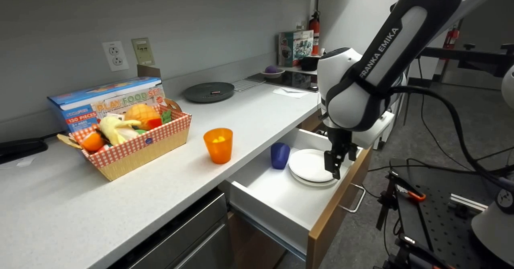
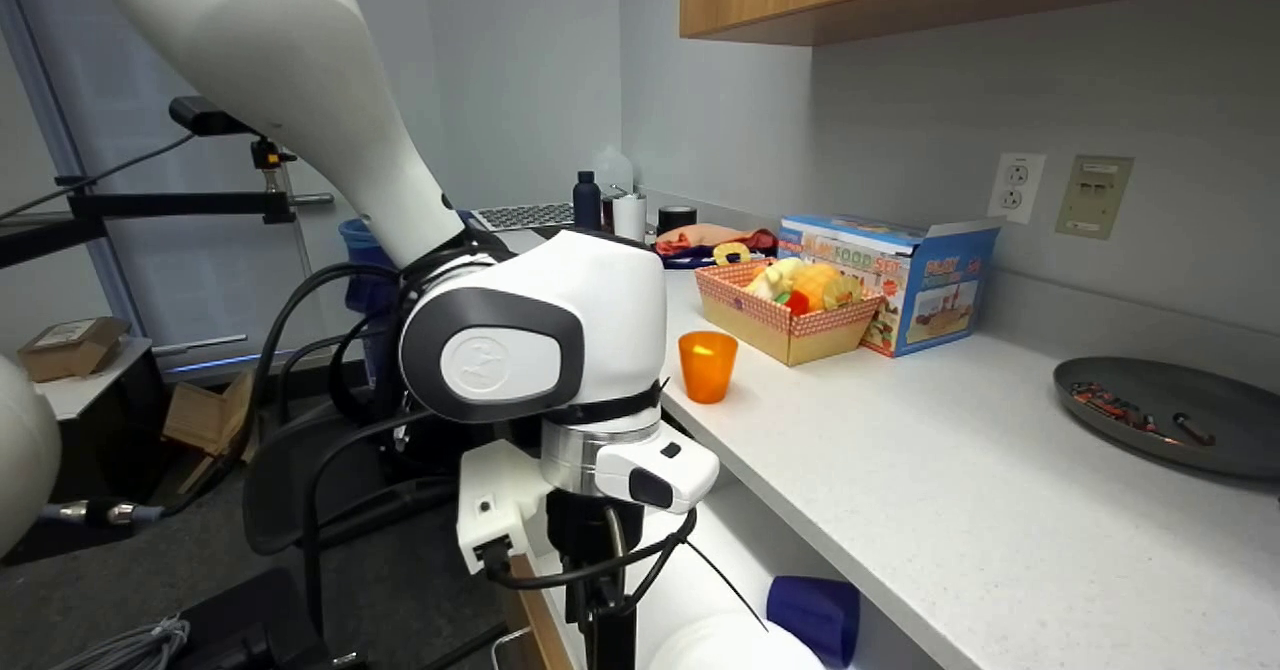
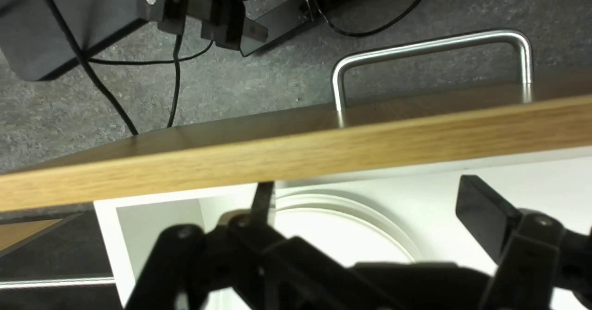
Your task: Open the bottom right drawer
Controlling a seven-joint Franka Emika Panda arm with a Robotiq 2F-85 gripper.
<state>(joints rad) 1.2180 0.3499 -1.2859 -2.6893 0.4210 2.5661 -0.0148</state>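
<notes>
The drawer point(image 1: 333, 221) stands pulled out, its white inner box in view. Its brown wood-grain front also shows in an exterior view point(image 2: 540, 615) and crosses the wrist view point(image 3: 296, 157). Its silver bar handle point(image 3: 430, 46) sticks out on the outer side and shows in an exterior view point(image 1: 361, 200). My gripper point(image 1: 343, 165) is pointing down, over the inside of the drawer behind the front. In the wrist view the gripper point(image 3: 365, 199) has its fingers wide apart with nothing between them. It is apart from the handle. Whether a fingertip touches the front panel I cannot tell.
White plates point(image 1: 311, 164) and a blue cup point(image 1: 279, 155) lie in the drawer, near the gripper. The counter point(image 1: 257, 112) overhangs the drawer's back and bears an orange cup point(image 1: 219, 146), a food basket point(image 1: 140, 152) and a dark pan point(image 1: 209, 92). Dark grey fronts point(image 1: 192, 237) stand beside the drawer.
</notes>
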